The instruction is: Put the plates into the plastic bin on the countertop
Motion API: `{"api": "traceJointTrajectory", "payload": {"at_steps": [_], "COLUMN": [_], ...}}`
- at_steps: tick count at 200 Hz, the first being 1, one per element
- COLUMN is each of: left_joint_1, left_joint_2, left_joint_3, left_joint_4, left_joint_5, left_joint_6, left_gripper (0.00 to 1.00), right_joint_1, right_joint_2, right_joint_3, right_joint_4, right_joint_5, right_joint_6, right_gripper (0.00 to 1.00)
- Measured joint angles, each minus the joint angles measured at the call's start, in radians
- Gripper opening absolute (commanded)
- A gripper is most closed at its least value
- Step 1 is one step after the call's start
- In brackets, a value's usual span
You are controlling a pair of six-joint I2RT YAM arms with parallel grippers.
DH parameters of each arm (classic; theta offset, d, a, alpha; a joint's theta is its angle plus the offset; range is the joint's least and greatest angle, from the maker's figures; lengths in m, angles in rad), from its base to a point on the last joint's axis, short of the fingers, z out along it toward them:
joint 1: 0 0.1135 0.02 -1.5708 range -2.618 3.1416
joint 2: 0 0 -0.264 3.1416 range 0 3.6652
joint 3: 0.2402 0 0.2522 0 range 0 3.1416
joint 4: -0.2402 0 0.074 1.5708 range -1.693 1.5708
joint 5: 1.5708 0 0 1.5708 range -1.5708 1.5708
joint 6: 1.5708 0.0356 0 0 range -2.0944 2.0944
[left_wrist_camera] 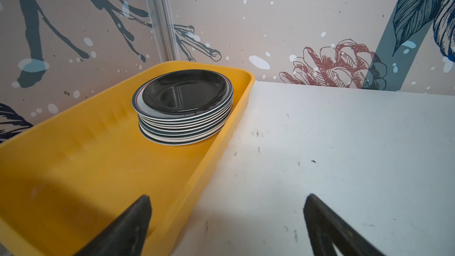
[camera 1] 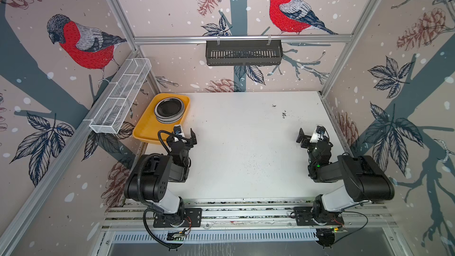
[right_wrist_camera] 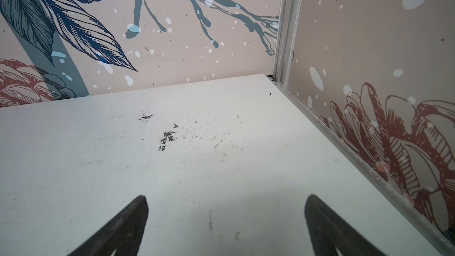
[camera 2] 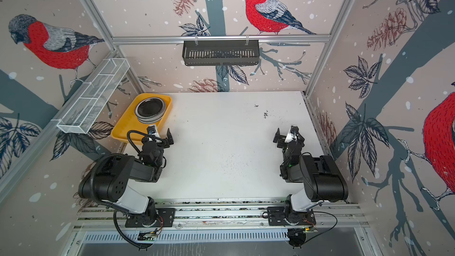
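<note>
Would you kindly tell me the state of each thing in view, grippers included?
White speckled rectangular countertop: scuffed.
Shallow yellow-orange rectangular plastic bin: on the countertop's far left corner.
Round white dark-rimmed plates, black one topmost: stacked inside the bin.
Left gripper: open, empty, over the bin's near edge.
Right gripper: open, empty, over the countertop.
White wire-mesh basket: hung up on the left, looks empty.
Black slotted rack: hanging from the back rail.

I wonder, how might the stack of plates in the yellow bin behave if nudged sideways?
The stack of plates is tall and slightly uneven, so upper plates would probably slide rather than move together. The glossy black top plate looks slippery.
</note>
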Motion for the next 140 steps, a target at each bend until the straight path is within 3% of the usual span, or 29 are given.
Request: {"api": "traceJointTrajectory", "payload": {"at_steps": [140], "left_joint_1": [0.000], "left_joint_2": [0.000], "left_joint_3": [0.000], "left_joint_4": [0.000], "left_joint_5": [-0.001], "left_joint_6": [0.000], "left_gripper": [0.96], "right_joint_1": [0.006], "right_joint_2": [0.003], "right_joint_3": [0.000], "right_joint_4": [0.001], "right_joint_5": [0.020], "right_joint_6": [-0.018], "right_gripper": [1.00]}}
